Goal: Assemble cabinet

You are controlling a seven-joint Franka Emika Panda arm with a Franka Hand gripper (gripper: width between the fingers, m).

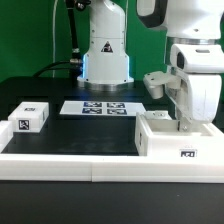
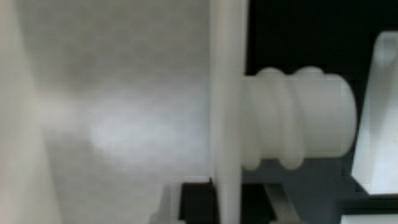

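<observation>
The cabinet body [image 1: 170,140] is a white box with a small tag on its front, at the exterior view's right. My gripper [image 1: 184,122] reaches down into it from above. In the wrist view a thin white cabinet panel [image 2: 222,90] runs edge-on between my dark fingers [image 2: 199,200], and my gripper [image 2: 228,205] is shut on it. A white ridged knob [image 2: 302,110] sticks out of one side of the panel. A small white tagged cabinet piece [image 1: 30,116] lies apart at the exterior view's left.
The marker board [image 1: 97,107] lies flat on the black table in front of the white robot base [image 1: 105,50]. A low white rail [image 1: 90,160] runs across the table. The arm's white body [image 1: 195,60] stands over the cabinet.
</observation>
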